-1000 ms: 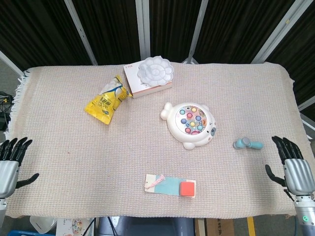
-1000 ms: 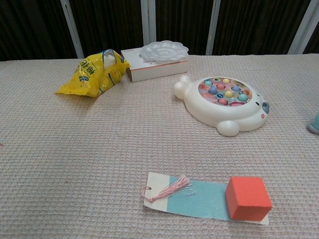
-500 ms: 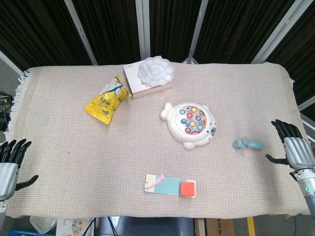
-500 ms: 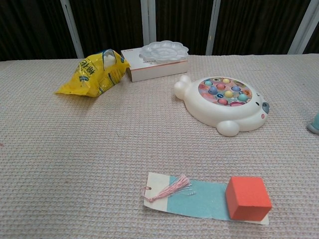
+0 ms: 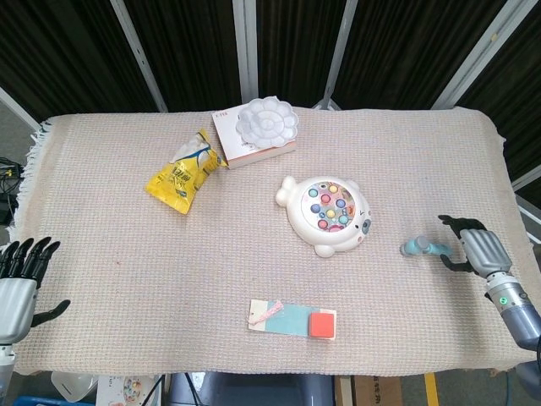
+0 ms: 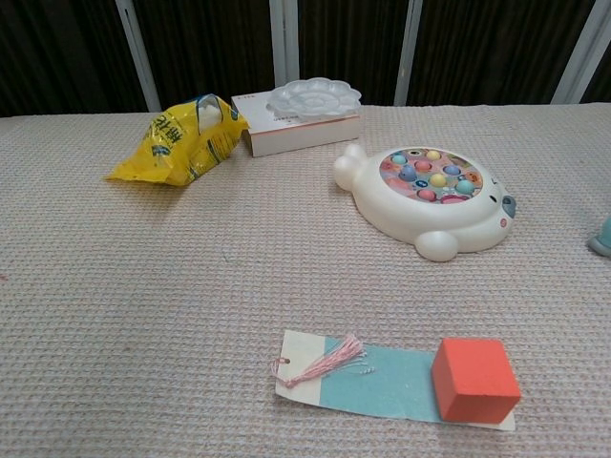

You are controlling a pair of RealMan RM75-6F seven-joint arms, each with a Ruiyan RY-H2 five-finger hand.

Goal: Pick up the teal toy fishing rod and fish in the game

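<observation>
The small teal plastic toy fishing rod [image 5: 425, 247] lies flat on the beige woven cloth of the table [image 5: 110, 245], just to the right of the white animal-shaped fishing game [image 5: 326, 214]. The right hand [image 5: 472, 252] is just beside the rod's handle end with fingers spread and empty, probably placed there to grasp it. The left hand [image 5: 19, 283] waits wide and empty at the far left edge.

Right robot hand [image 5: 472, 250] fingers apart, left robot hand [image 5: 17, 283] spread
</observation>
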